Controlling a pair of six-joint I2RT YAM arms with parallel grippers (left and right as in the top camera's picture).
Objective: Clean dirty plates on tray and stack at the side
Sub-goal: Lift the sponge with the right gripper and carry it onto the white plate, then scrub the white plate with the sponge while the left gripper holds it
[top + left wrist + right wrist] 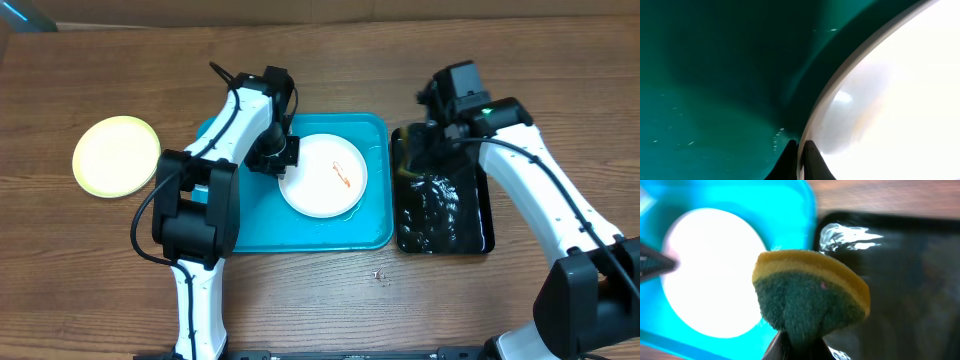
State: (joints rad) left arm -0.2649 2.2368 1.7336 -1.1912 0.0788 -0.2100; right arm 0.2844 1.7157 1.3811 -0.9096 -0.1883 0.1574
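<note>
- Yellow-green and pale, a small round plate (116, 156) lies alone on the brown wooden tabletop (60, 260), toward its left edge.
- Left claw (283, 160) is down at the left rim of the small round white plate (323, 175). In the wrist view its two fingers (812, 162) pinch that rim between them.
- That white plate rests inside the large teal-blue rectangular plastic tray (370, 225) at mid-tabletop, with an orange-brown smear (342, 172) on its face.
- Glossy black tray (442, 215) sits just right of the teal one and looks wet.
- Right claw (797, 347) hovers above the black tray's far left corner, clamped on a yellow-and-green sponge (810, 300).
</note>
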